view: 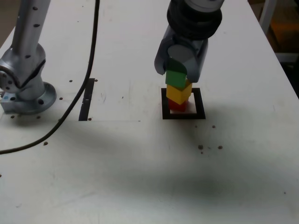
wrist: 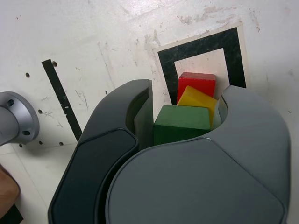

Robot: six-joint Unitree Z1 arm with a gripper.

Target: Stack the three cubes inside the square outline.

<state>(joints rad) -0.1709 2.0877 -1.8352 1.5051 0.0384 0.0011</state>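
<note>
Three cubes stand stacked inside the square outline (view: 183, 115), a black tape frame with a white centre. The red cube (view: 177, 106) is at the bottom, the yellow cube (view: 179, 92) sits on it turned a little, and the green cube (view: 176, 77) is on top. My gripper (view: 181, 70) comes down from above, shut on the green cube. In the wrist view the green cube (wrist: 181, 123) lies between the two dark grey jaws of the gripper (wrist: 184, 128). Beyond it show the yellow cube (wrist: 198, 100), the red cube (wrist: 196, 84) and the outline (wrist: 201, 46).
The arm's metal base (view: 25, 84) stands at the exterior view's left. A black cable (view: 79, 93) curves across the table beside it. A straight black strip (view: 87, 100) lies left of the outline. The white table's right edge (view: 285, 70) runs near a metal frame.
</note>
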